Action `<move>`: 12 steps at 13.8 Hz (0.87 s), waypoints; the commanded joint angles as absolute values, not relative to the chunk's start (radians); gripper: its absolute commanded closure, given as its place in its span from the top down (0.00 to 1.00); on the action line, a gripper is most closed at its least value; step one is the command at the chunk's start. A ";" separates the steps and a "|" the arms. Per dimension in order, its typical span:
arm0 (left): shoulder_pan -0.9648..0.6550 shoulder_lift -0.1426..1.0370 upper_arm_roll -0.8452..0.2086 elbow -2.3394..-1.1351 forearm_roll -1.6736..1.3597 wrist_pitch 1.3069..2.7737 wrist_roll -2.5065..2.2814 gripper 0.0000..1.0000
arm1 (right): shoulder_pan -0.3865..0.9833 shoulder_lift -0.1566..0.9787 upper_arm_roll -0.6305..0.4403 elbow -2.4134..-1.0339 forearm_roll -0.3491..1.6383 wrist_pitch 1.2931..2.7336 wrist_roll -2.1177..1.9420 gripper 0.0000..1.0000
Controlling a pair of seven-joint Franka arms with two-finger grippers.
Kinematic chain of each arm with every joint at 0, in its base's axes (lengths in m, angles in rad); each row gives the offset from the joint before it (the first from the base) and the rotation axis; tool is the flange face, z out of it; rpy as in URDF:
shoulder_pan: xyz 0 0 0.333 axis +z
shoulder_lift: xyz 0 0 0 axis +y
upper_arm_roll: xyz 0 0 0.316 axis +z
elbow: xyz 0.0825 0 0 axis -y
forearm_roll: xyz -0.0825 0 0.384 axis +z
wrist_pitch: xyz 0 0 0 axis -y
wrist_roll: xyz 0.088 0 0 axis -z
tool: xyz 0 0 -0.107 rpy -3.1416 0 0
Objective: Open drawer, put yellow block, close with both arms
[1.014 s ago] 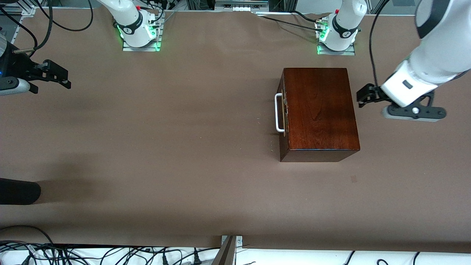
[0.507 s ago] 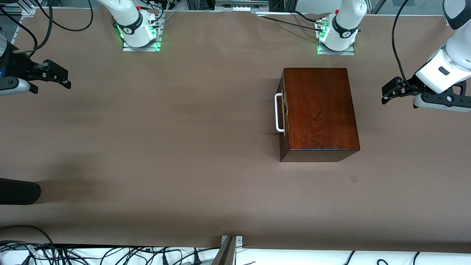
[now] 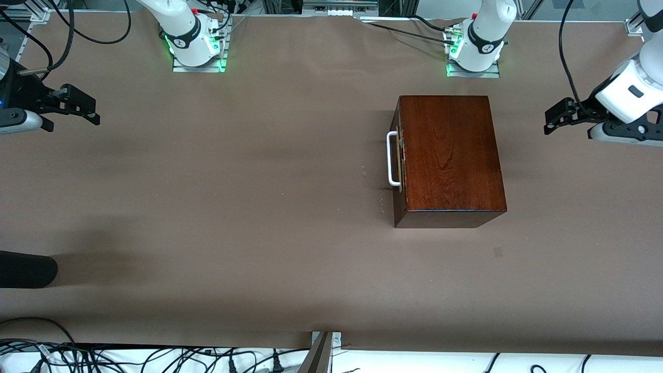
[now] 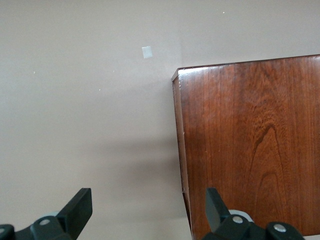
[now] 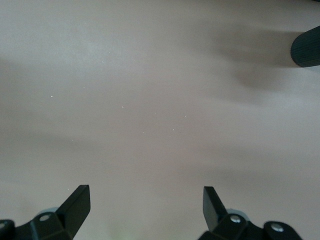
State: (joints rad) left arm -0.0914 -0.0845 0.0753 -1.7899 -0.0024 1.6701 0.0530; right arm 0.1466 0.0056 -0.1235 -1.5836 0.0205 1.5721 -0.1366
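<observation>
Task looks done or not started: the drawer with its white U-shaped bar handle (image 3: 393, 158) sits flush in the glossy mahogany box (image 3: 449, 155), toward the left arm's end of the table; yellow block not visible. Left gripper (image 3: 558, 117) hangs over the bare table beside the box, right gripper (image 3: 77, 106) over bare brown table (image 3: 233, 207) at the right arm's end, both spread wide and empty.

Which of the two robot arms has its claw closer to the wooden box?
The left arm: its end effector hangs just off the wooden box, while the right arm's end effector waits at the table's other end.

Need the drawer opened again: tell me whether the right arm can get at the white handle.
Probably yes: the handle faces open table toward the right gripper, fingers open, with nothing between them. It waits at its end of the table.
</observation>
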 commanded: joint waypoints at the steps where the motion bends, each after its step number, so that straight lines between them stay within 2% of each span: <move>1: -0.106 -0.124 0.062 -1.822 0.038 1.671 0.052 1.00 | 0.143 0.011 -0.121 -1.566 0.018 1.565 -0.127 1.00; 4: -0.107 -0.112 0.049 -1.796 0.038 1.640 0.052 1.00 | 0.143 0.011 -0.121 -1.566 0.018 1.565 -0.127 1.00; 8: -0.110 -0.037 0.037 -1.691 0.038 1.589 0.052 1.00 | 0.143 0.011 -0.121 -1.566 0.018 1.565 -0.127 1.00; 12: -0.114 -0.034 0.034 -1.689 0.038 1.588 0.049 1.00 | 0.143 0.011 -0.121 -1.566 0.018 1.563 -0.127 1.00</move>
